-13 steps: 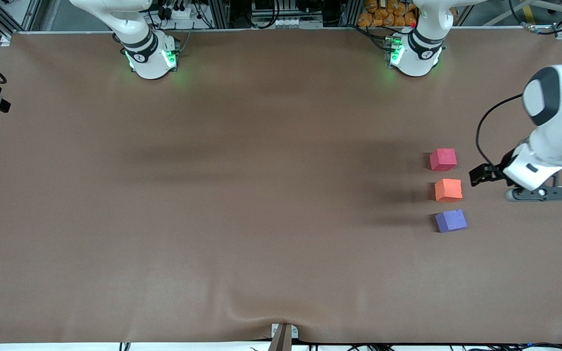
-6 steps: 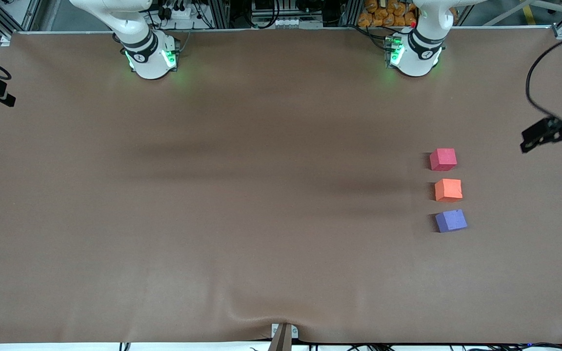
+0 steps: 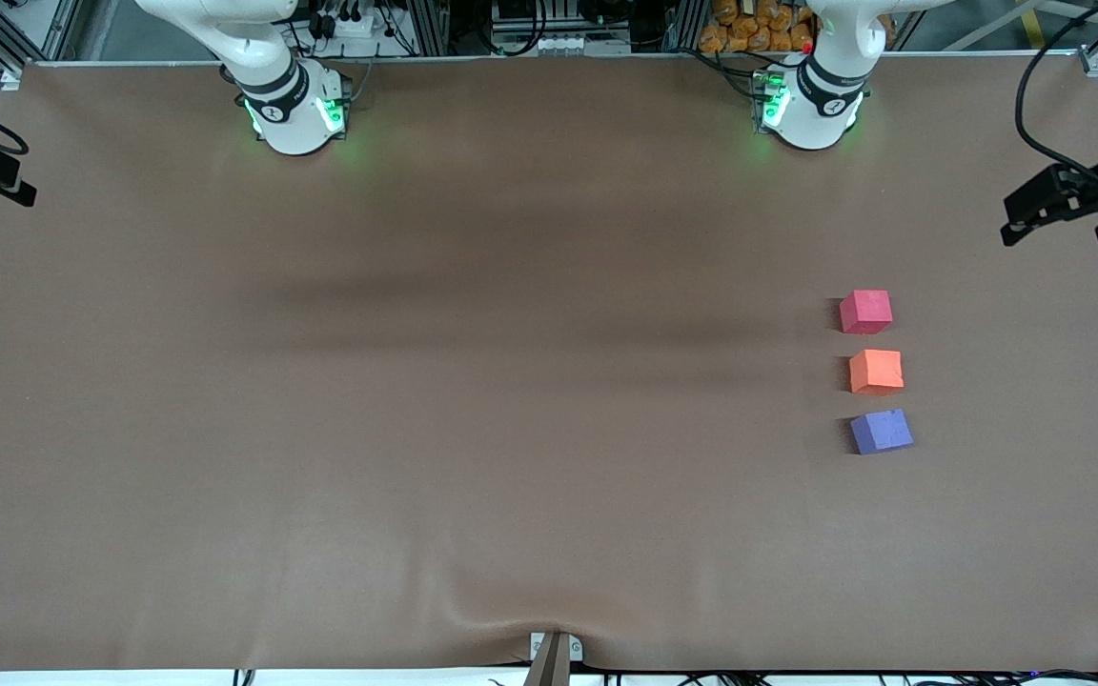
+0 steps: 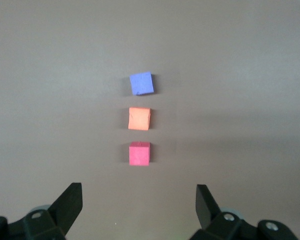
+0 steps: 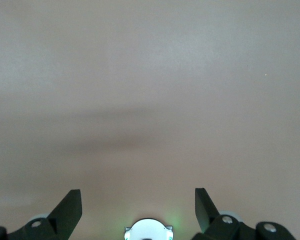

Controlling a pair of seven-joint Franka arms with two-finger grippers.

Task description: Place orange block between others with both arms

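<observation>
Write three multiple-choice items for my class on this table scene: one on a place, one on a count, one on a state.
1. Where does the orange block lie?
A. Between the red-pink cube and the purple-blue cube
B. On top of the purple-blue cube
C. Beside the right arm's base

2. How many cubes lie on the table?
A. Two
B. Three
C. Five

3. What is the left end effector doing?
A. Gripping the orange block
B. Pressing the red-pink cube
C. Open, holding nothing

Answers: A, the three form a row; B, three colours show; C, its fingers are spread and bare.
</observation>
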